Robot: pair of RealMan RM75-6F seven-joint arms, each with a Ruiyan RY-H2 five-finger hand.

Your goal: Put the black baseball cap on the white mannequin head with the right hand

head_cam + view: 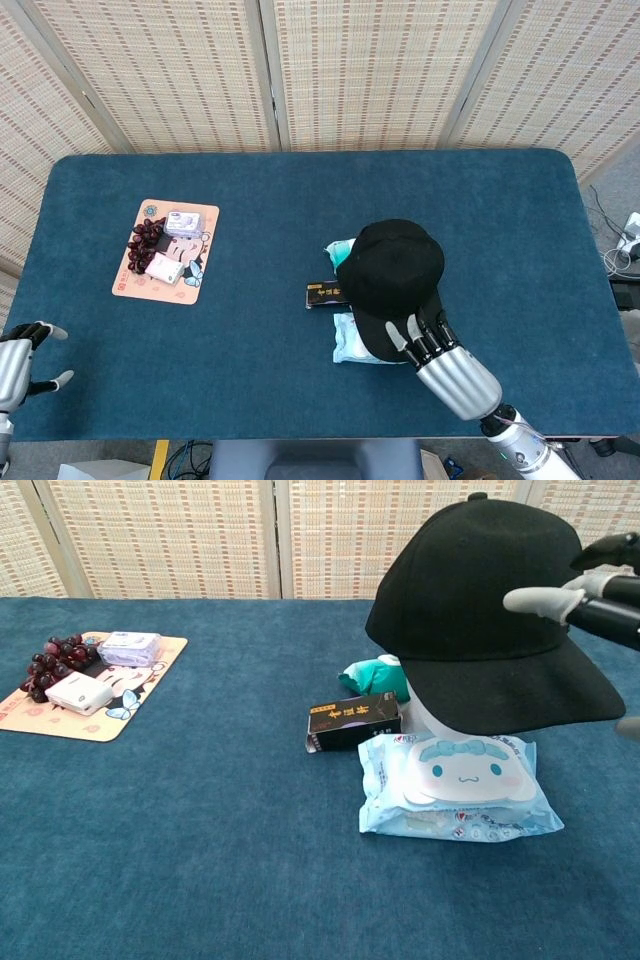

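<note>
We see the bench, a wide blue-carpeted top, carrying everything; right of its middle and toward the near edge, the black baseball cap sits over the white mannequin head, which shows only as a pale neck below the crown in the chest view; the cap's brim points toward the near edge, so its long axis runs from far to near, straight at the right hand. That hand lies just nearer than the brim, its fingers spread and apart, holding nothing; whether the fingertips touch the brim we cannot tell. We judge the cap placed, and the coming move a plain pull-back toward the near edge, away from the brim. The left hand rests open at the near left corner, well apart from the cap. Beneath the cap lies a pale blue wipes pack; beside it a small black box and something teal; near the left edge, a pink mat with grapes and small packets.
</note>
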